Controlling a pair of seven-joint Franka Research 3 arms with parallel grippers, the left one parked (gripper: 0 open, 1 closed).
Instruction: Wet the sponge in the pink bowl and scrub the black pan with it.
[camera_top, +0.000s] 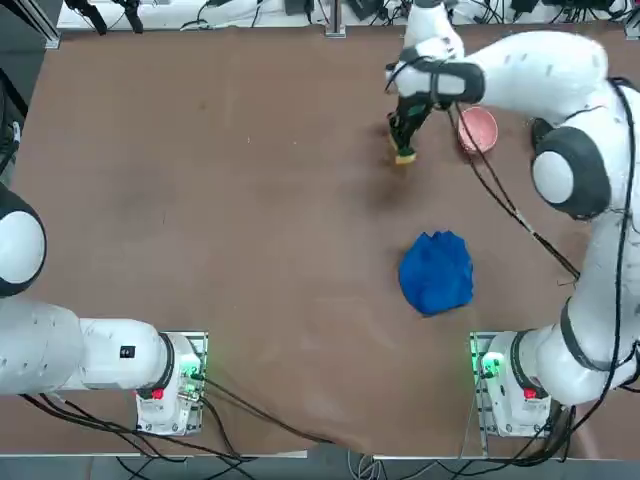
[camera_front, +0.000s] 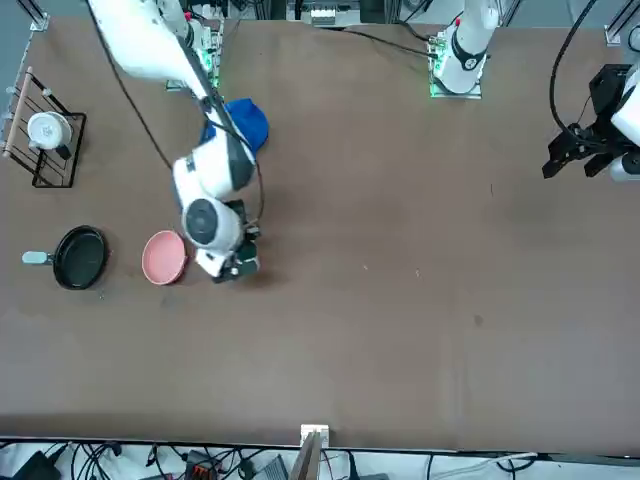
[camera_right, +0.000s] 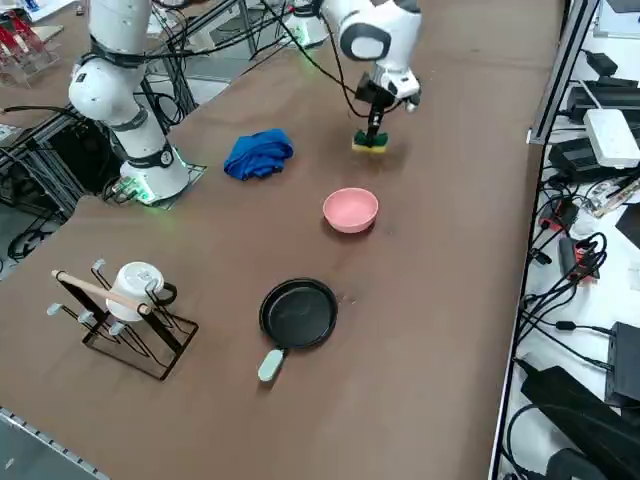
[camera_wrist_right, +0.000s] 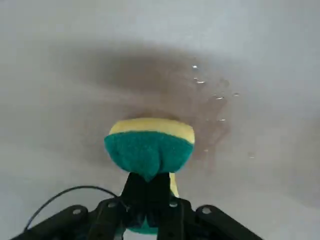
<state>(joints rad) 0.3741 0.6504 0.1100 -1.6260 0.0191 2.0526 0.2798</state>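
Brown tabletop (camera_right: 450, 330) carries all items. Right gripper (camera_wrist_right: 146, 197) has its fingers pinched fully onto the sponge (camera_wrist_right: 149, 150), squeezing its waist, and holds it toward the table's far edge from the robot, beside the pink bowl (camera_right: 350, 210). Sponge is held with its long axis near horizontal, green scouring face toward the wrist, yellow layer on the far side. Black pan (camera_right: 298, 313) lies nearer the table's right edge, grey handle pointing away from the bowl. Blue cloth (camera_right: 258, 153) sits crumpled nearer the robot.
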